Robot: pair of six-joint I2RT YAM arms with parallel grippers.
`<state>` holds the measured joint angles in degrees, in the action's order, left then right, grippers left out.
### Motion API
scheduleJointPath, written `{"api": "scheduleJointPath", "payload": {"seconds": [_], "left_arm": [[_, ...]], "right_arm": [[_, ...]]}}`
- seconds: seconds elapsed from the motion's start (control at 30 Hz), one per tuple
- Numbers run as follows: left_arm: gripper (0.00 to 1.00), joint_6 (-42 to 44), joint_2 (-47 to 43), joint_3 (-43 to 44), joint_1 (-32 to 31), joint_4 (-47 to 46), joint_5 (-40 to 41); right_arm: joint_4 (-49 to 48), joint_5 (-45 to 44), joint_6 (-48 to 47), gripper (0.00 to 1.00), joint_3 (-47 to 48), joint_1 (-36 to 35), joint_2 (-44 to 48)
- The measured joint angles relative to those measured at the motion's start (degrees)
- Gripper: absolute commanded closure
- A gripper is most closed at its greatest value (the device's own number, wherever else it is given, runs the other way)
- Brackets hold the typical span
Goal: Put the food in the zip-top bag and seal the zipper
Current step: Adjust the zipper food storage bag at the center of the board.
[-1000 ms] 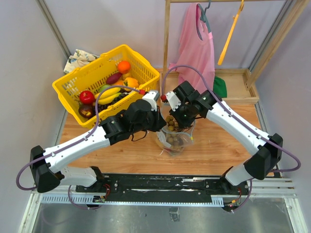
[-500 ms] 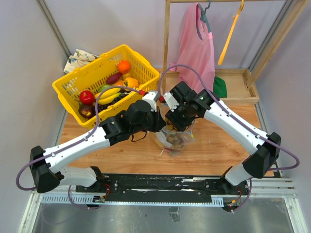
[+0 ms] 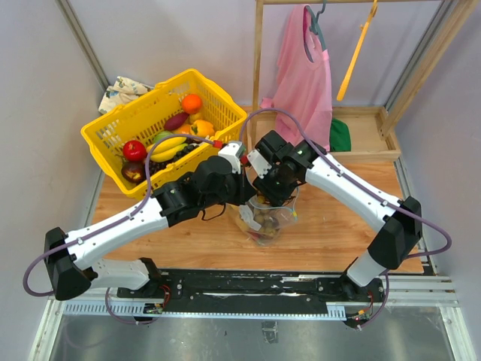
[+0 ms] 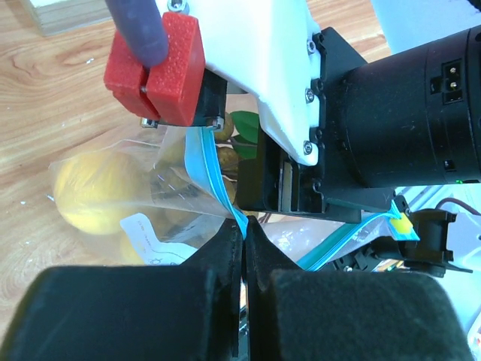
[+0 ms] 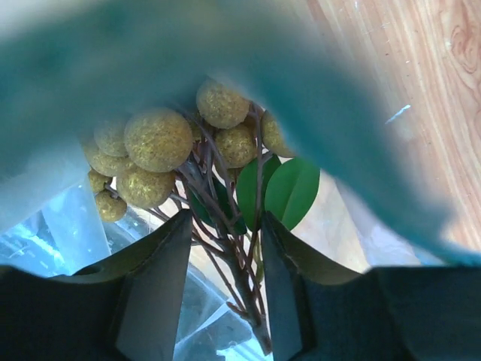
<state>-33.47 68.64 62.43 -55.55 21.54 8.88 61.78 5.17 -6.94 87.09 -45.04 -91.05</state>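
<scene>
right fingers lowered into zip-top bag (grip unclear) | left fingers clamp zipper | basket behind

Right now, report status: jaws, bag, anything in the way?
Left jaws shut on zipper, holding zip-top bag open. Right jaws closing on longan cluster, at bag mouth. Zipper unsealed; no obstruction seen.

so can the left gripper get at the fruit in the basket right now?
Probably not freely: the left gripper is shut on the zipper of the bag; the basket itself lies unblocked.
</scene>
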Motion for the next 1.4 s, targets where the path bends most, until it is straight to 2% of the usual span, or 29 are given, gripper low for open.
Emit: {"api": "scheduleJointPath", "payload": {"seconds": [0.23, 0.37, 0.63, 0.97, 1.2, 1.4], "left_arm": [[1.00, 0.0, 0.0, -0.3, 0.0, 0.0, 0.0], [1.00, 0.0, 0.0, -0.3, 0.0, 0.0, 0.2], [1.00, -0.8, -0.5, -0.5, 0.0, 0.0, 0.8], [1.00, -1.9, -0.5, -0.5, 0.0, 0.0, 1.5], [1.00, -3.0, -0.5, -0.7, 0.0, -0.2, 1.6], [1.00, -3.2, -0.5, -1.4, 0.2, -0.4, 1.6]], "right_arm": [[0.1, 1.9, -0.3, 0.89, -0.3, -0.1, -0.1], [0.3, 2.3, -0.3, 0.99, -0.3, -0.1, -0.1], [-0.5, -0.3, 1.6, 0.99, 0.7, -0.8, 1.2], [-8.0, -5.8, 8.0, 0.99, 0.2, -1.1, 9.6], [-17.6, -8.7, 13.0, 0.99, -8.0, -1.7, 14.8], [-19.8, -8.0, 14.7, 0.77, -11.6, -1.7, 12.9]]}}
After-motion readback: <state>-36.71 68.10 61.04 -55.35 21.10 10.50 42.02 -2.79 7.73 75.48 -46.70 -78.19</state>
